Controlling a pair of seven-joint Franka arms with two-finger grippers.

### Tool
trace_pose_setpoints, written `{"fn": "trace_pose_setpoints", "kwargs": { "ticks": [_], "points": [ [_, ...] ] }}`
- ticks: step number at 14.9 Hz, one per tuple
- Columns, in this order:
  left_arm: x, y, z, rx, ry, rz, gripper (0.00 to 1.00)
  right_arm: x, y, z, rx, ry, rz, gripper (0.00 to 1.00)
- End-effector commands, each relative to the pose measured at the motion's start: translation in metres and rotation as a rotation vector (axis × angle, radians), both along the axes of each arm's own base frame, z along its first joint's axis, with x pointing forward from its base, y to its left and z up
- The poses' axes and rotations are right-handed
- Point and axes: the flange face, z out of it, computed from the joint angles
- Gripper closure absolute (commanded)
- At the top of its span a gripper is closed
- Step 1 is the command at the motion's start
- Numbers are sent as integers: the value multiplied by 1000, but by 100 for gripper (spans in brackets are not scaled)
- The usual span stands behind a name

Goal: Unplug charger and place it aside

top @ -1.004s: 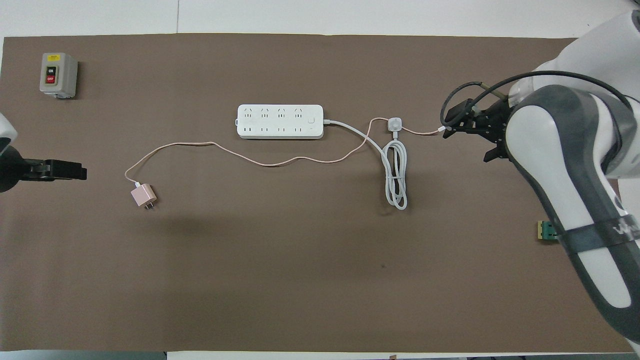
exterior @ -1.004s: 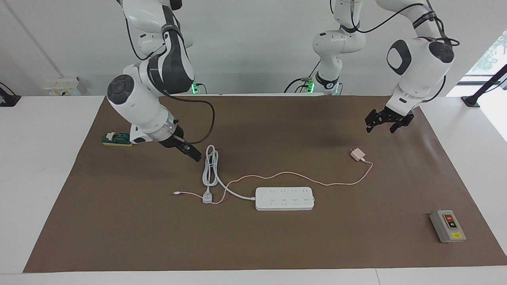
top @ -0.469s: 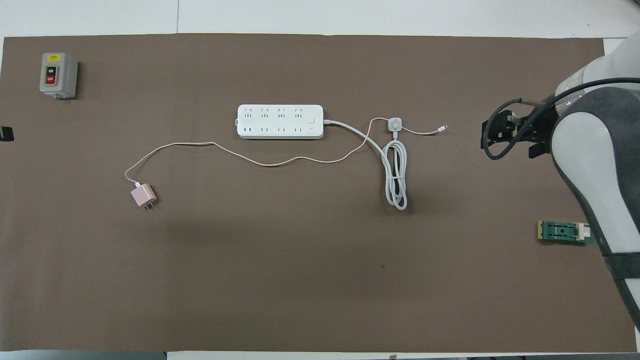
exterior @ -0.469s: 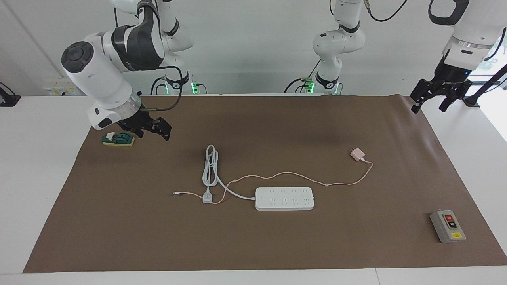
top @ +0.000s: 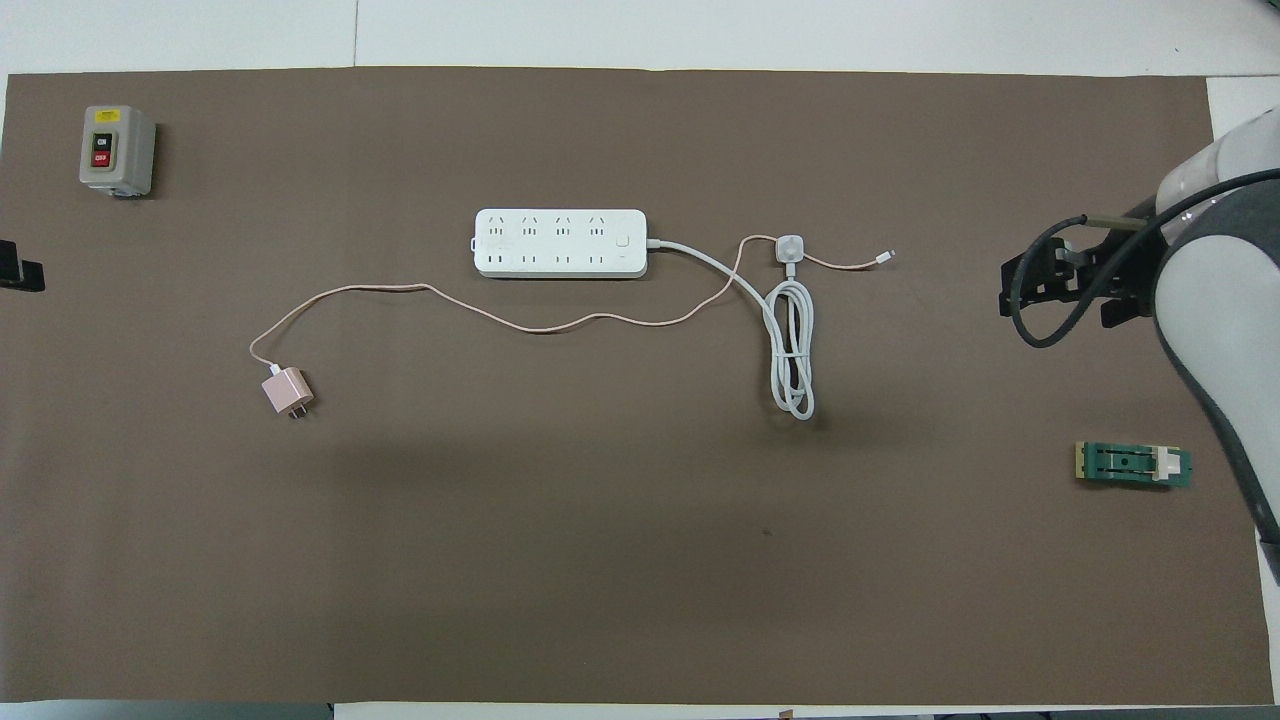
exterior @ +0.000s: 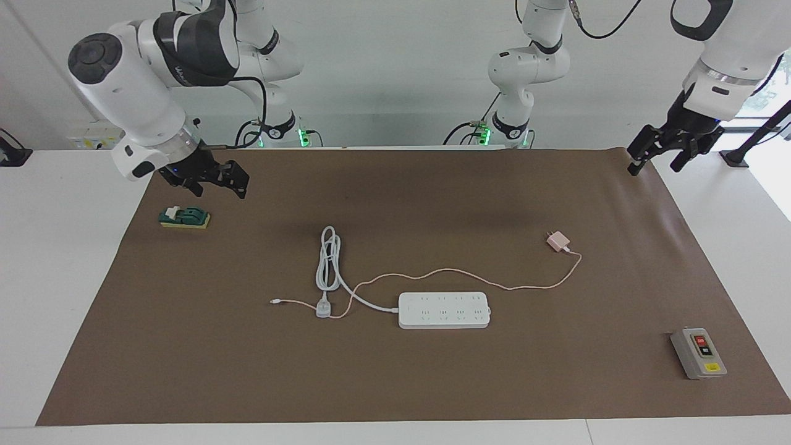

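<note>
My left gripper hangs in the air over the edge of the brown mat at my left arm's end of the table, fingers spread and holding nothing; my right gripper hangs over the mat at the right arm's end, above and just beside the green switch block, its fingers likewise parted and empty. Inward from the left gripper, the charger lies flat on the mat, unplugged, prongs bare, well apart from both grippers; its thin pink cable runs from the cube in a loose wave past the white power strip, on the side of the strip nearer to me, then crosses the strip's thick white cord and ends free toward the right arm's end. The strip sits farther from me than the charger; no plug stands in its sockets. A grey switch box rests near the mat's corner at the left arm's end.
</note>
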Motion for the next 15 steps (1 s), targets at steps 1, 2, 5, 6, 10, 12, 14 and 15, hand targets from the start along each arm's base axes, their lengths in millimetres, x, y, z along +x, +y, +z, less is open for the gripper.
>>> {"fn": "trace_pose_setpoints", "kwargs": {
  "ticks": [1,2,5,6,10,12,14,15],
  "points": [
    [1,-19,6,20,18,32,0,-10,-21,7,6,10,65,0],
    [-3,-30,6,20,31,13,0,-11,-28,9,5,6,74,0],
    [-10,-40,-2,33,90,-30,0,-12,-29,19,-33,-13,103,0],
    [-12,-45,-4,36,108,-41,0,-12,-28,20,-36,-16,104,0],
    [-22,-49,-10,38,191,-49,0,-16,-28,23,-49,-2,109,0],
    [-22,-56,-12,55,196,-53,0,-14,-25,26,-48,-15,114,0],
    [-20,-59,-16,107,199,-61,0,-16,-23,31,-47,-15,117,0],
    [-19,-60,-14,104,189,-63,0,-17,-20,31,-48,-4,122,0]
  ]
}}
